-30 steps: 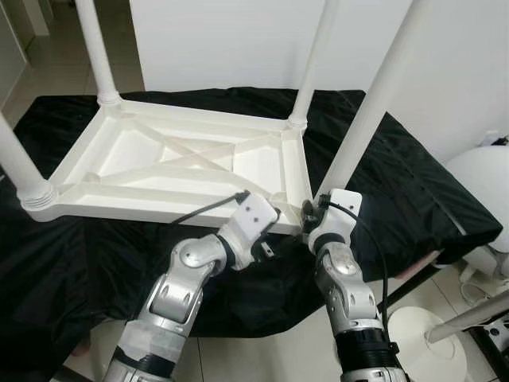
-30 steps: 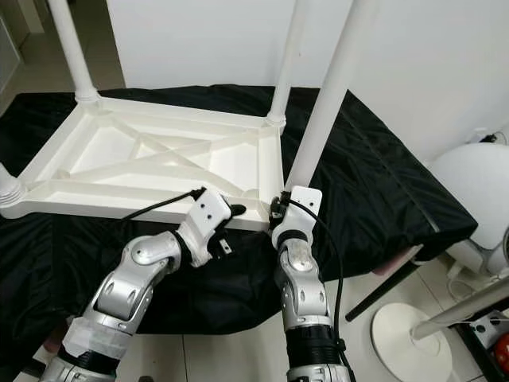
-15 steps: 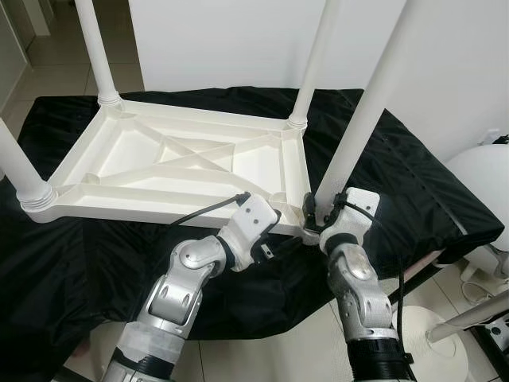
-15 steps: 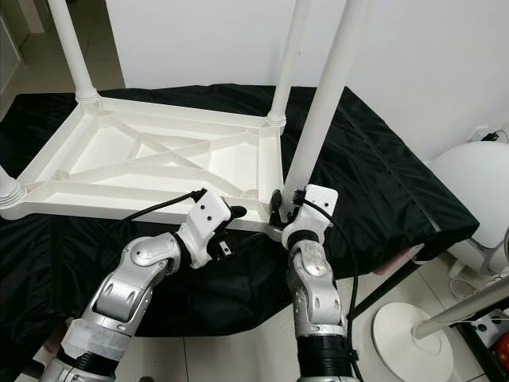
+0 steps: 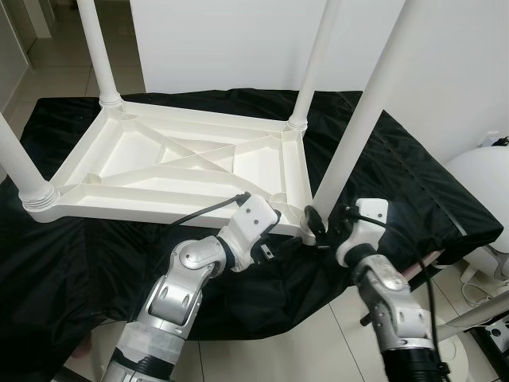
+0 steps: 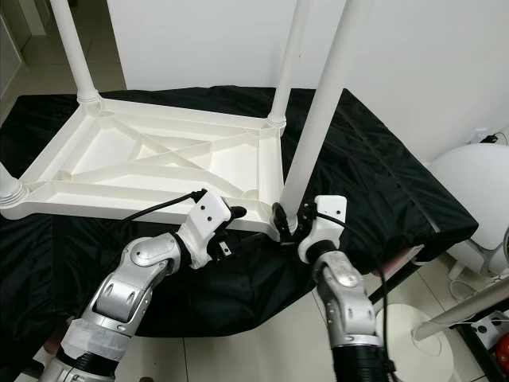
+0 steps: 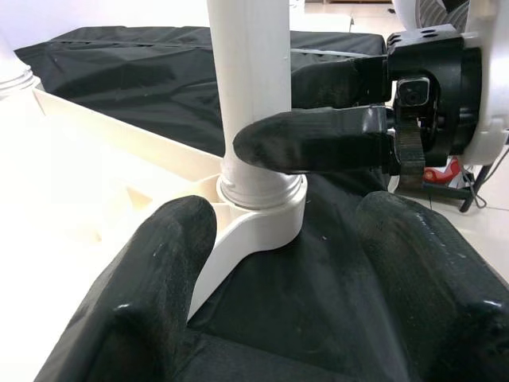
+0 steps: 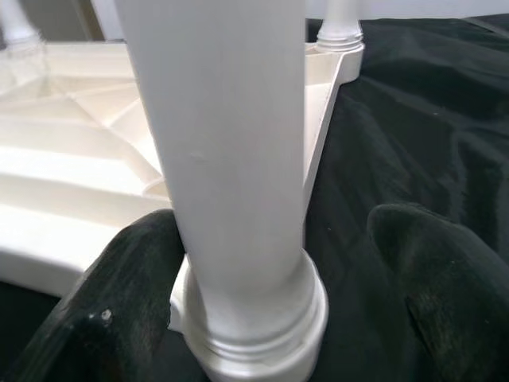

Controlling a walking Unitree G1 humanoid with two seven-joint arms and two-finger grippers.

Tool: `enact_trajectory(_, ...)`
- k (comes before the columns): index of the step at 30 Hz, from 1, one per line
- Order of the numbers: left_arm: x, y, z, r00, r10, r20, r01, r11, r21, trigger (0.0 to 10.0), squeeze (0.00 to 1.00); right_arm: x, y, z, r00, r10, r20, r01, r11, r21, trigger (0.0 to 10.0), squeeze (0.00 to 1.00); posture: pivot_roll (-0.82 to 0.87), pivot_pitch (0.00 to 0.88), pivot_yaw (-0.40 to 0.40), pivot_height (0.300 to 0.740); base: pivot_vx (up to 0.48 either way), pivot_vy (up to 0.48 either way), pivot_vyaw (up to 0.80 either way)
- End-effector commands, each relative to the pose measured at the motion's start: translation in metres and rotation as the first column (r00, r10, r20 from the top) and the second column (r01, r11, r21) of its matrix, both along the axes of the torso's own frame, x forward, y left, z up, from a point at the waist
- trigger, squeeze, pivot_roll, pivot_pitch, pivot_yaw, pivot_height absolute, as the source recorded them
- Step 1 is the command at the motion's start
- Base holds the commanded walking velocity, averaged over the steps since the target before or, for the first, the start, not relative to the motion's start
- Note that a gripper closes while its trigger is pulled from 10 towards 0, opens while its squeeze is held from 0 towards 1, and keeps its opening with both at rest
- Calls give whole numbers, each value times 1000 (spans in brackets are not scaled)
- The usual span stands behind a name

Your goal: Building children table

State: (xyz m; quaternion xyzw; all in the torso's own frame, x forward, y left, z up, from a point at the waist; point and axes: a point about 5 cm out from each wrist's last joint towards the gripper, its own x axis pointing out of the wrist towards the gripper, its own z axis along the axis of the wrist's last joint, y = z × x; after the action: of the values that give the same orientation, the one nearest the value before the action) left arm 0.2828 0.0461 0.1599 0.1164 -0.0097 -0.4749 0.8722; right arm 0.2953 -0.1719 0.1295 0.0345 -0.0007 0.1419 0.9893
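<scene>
Right wrist view, right gripper (image 8: 262,294) apparently straddling smooth white cylindrical leg (image 8: 231,159)

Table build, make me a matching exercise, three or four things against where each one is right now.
Things:
1. upside-down table top
2. near-right leg
3. left gripper
4. right gripper

Places:
A. around the base of the near-right leg
B. lying on the black cloth
C. at the table top's near-right corner, fingers open
D. standing in the corner socket

Pairs: 1-B, 2-D, 3-C, 4-A
</scene>
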Motion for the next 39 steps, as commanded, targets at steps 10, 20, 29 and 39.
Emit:
enact_trajectory(10,3,0,2,998,55,21,-55,998,-6,10000,0,29,-18,8,984,177,16,-173,975,-143,10000,0,-12,0,-72,740,0,0,0)
enact_trajectory(20,6,1,4,997,67,36,-67,998,-2,10000,0,44,-2,2,944,326,-47,-329,922,-205,5098,0,6,0,-76,740,0,0,0)
enact_trajectory(29,8,2,6,996,75,48,-75,997,4,10000,0,43,3,-17,909,397,-127,-415,887,-202,0,0,16,0,-79,740,0,0,0)
enact_trajectory(39,7,1,5,997,69,46,-69,998,3,10000,0,37,-3,-18,934,343,-102,-356,922,-151,10000,0,3,0,-73,740,0,0,0)
